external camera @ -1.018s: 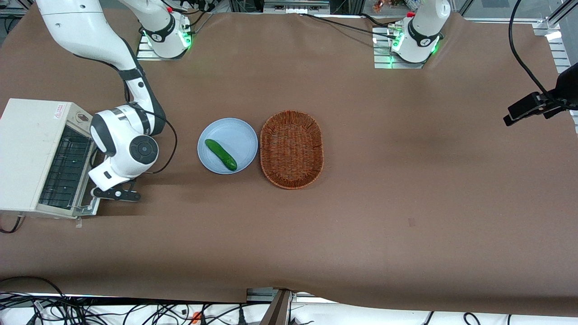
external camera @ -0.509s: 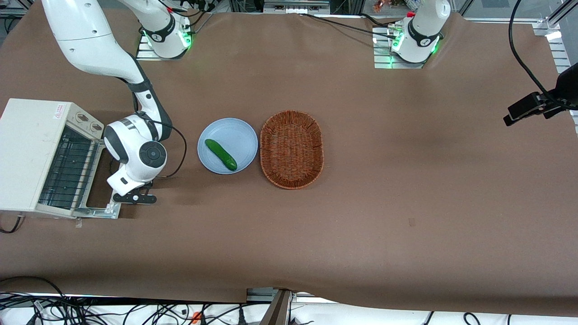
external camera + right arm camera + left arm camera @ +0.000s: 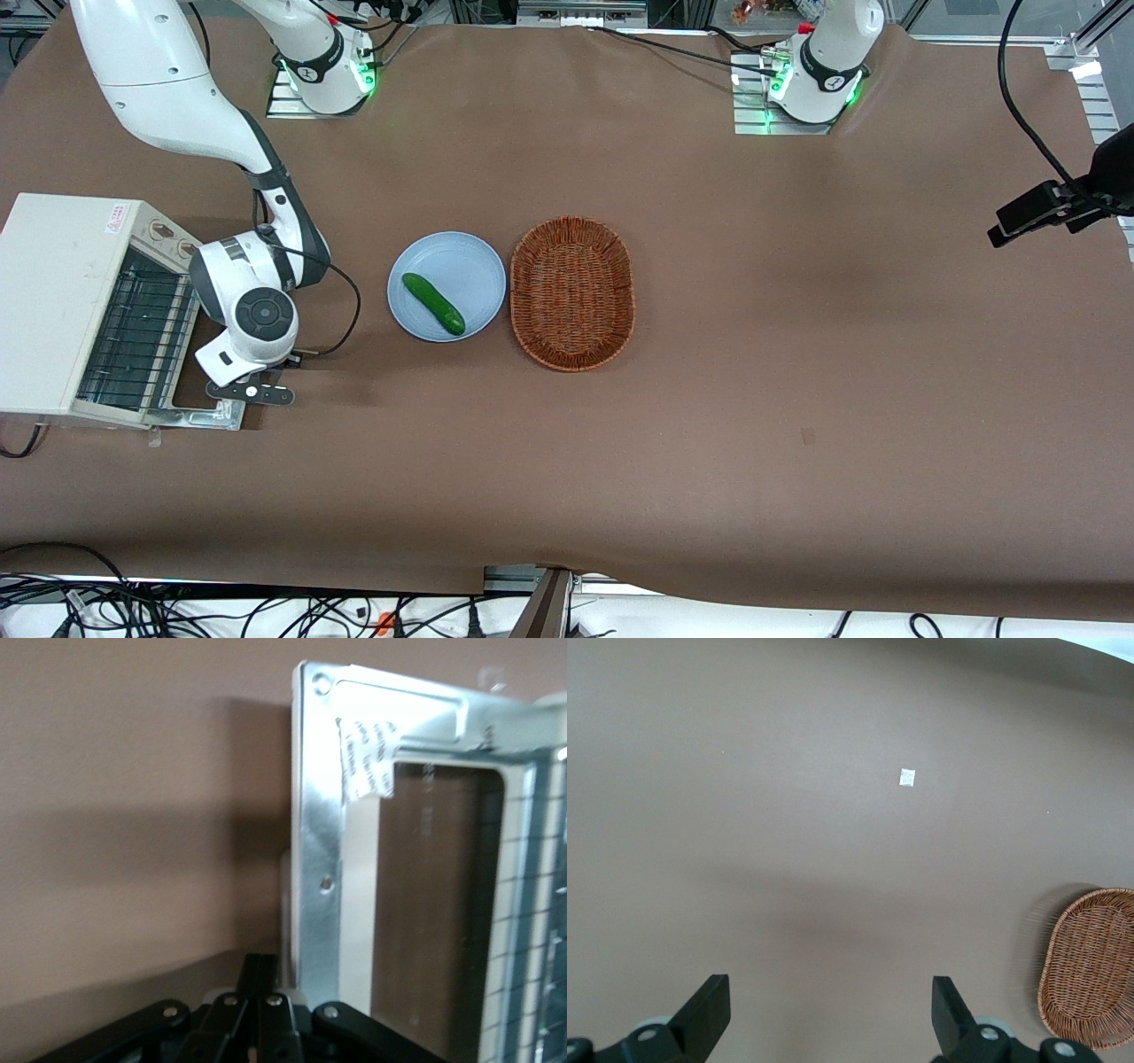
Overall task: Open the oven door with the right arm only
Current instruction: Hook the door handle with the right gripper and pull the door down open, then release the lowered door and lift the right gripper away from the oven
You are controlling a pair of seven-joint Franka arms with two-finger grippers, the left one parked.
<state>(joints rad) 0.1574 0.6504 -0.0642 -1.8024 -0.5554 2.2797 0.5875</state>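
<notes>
We hold our gripper (image 3: 251, 391) with fingers apparently closed at the hinged, stiff oven door (image 3: 205, 413) handle edge.

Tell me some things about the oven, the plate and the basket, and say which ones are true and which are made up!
1. The oven door is folded down open. True.
2. The cucumber lies in the basket. False: it lies on the blue plate, and the basket holds nothing.
3. The robot's hand is over the open door, in front of the oven. True.
4. The plate and basket sit beside each other. True.
5. The oven is black. False: it is white, with a dark rack inside.
</notes>
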